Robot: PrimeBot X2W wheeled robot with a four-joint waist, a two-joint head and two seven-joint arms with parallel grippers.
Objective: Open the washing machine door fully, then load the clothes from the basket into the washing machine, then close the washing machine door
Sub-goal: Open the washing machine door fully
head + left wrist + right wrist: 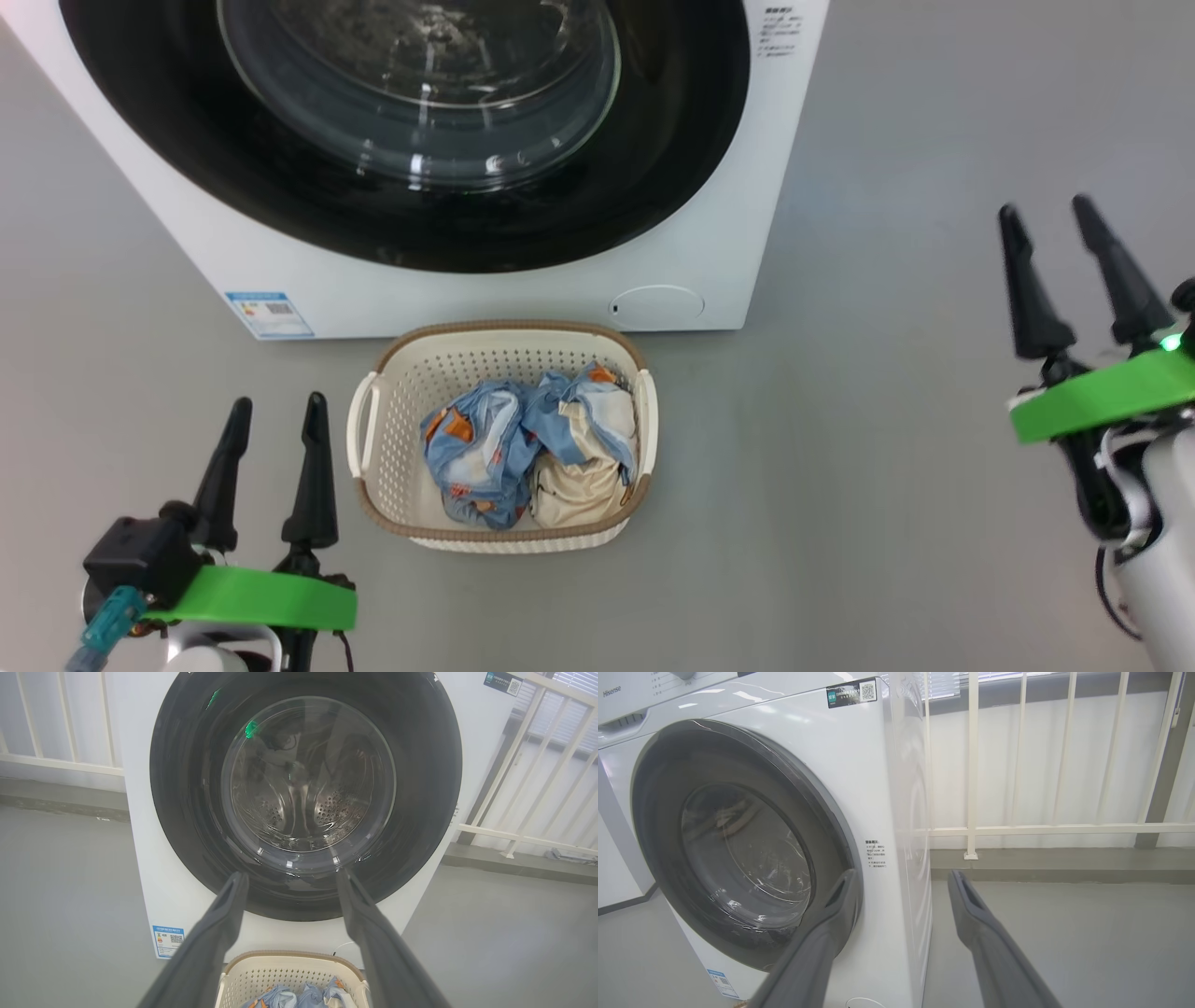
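Note:
The white washing machine point(709, 252) stands ahead with its round black door point(672, 140) shut flat against the front; the door point(196, 812) and its glass window point(308, 784) face the left wrist view. On the floor before it sits the cream basket point(392, 392) holding the clothes point(527, 448), a blue, orange and beige bundle. My left gripper point(277, 411) is open, left of the basket, holding nothing. My right gripper point(1046, 210) is open and empty, well right of the machine, level with its right corner point(901, 812).
Grey floor point(887, 420) spreads around the machine and basket. A white railing point(971, 765) and a wall stand behind and to the right of the machine. A blue energy label point(269, 314) and a round hatch point(656, 307) mark the machine's lower front.

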